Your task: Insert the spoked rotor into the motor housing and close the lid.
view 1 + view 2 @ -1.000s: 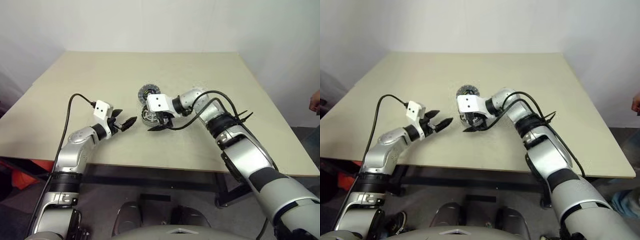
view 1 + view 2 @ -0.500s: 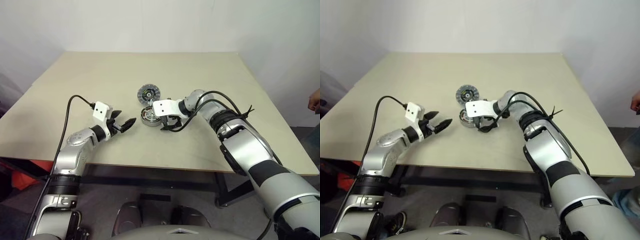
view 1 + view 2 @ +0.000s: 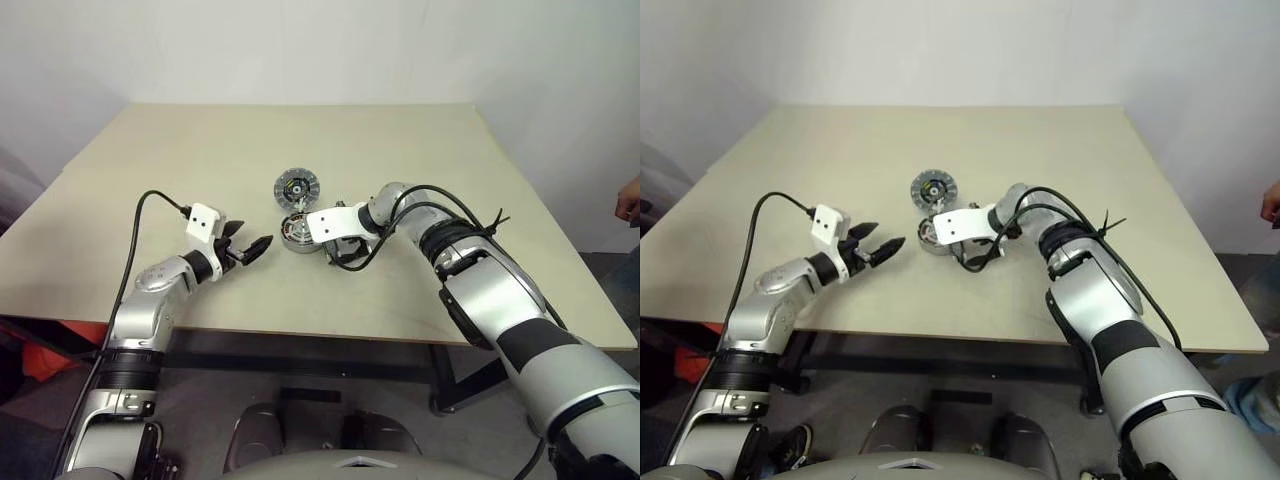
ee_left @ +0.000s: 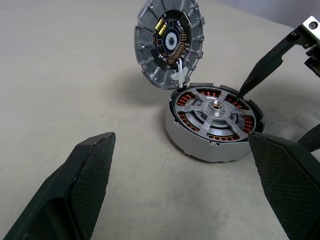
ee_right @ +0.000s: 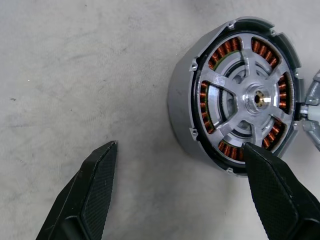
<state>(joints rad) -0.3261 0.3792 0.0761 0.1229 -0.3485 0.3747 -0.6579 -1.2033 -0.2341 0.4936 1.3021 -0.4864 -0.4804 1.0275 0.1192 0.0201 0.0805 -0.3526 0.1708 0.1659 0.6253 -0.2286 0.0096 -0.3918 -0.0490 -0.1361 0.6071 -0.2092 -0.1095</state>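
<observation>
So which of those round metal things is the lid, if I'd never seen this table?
Look near the middle of the beige table, just past the round housing with the spoked rotor sitting in it. The lid is the flat grey disc there, attached to the housing's edge; unlike the cup with its copper windings, it has a dark centre with a ribbed rim.
</observation>
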